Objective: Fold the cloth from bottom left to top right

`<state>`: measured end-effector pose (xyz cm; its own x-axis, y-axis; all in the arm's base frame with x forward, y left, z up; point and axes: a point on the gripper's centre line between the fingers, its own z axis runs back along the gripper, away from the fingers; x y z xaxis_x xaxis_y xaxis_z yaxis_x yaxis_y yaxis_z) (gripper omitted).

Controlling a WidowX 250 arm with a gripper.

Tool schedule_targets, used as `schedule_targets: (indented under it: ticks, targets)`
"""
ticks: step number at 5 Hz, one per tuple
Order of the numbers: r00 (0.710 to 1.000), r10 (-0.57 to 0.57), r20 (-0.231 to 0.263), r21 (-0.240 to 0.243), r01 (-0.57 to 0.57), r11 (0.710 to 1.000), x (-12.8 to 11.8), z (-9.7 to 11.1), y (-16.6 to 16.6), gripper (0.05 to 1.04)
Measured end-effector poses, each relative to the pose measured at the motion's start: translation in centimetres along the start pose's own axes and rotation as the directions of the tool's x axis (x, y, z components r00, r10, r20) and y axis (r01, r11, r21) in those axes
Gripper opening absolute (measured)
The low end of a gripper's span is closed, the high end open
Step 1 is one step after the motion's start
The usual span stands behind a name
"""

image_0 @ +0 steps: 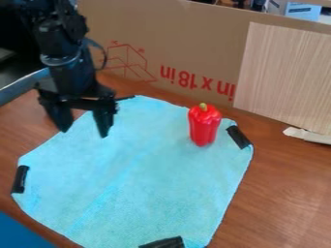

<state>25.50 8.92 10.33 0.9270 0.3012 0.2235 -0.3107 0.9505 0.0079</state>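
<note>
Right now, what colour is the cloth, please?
The cloth is light blue, clearest in the camera view.

Your light-blue cloth [161, 189] lies spread out flat and unfolded on the brown wooden table [284, 193], its lower-left side near the table's edge. You can see black patches [239, 137] at its corners and a faint diagonal crease.

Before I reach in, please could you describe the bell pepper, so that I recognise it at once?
Find the cardboard panel at the back of the wooden table. In front of it lies a light blue cloth; near its far right edge stands the bell pepper. It is glossy red with a yellow-green stem, unlike the flat black strip beside it.
</note>
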Motion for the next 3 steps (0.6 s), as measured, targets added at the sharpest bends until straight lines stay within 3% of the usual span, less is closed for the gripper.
schedule_targets:
  ticks: [1, 2, 3]
  targets:
    - [0.999, 0.038, -0.019, 0.021, -0.037, 0.999, -1.7, -0.2, 3.1, 1.0]
    - [0.992, 0.124, -0.03, -0.083, -0.126, 0.989, -3.4, -1.2, 6.2, 1.0]
    - [0.983, 0.181, 0.018, -0.123, -0.177, 0.976, -4.8, -3.0, 8.3, 1.0]
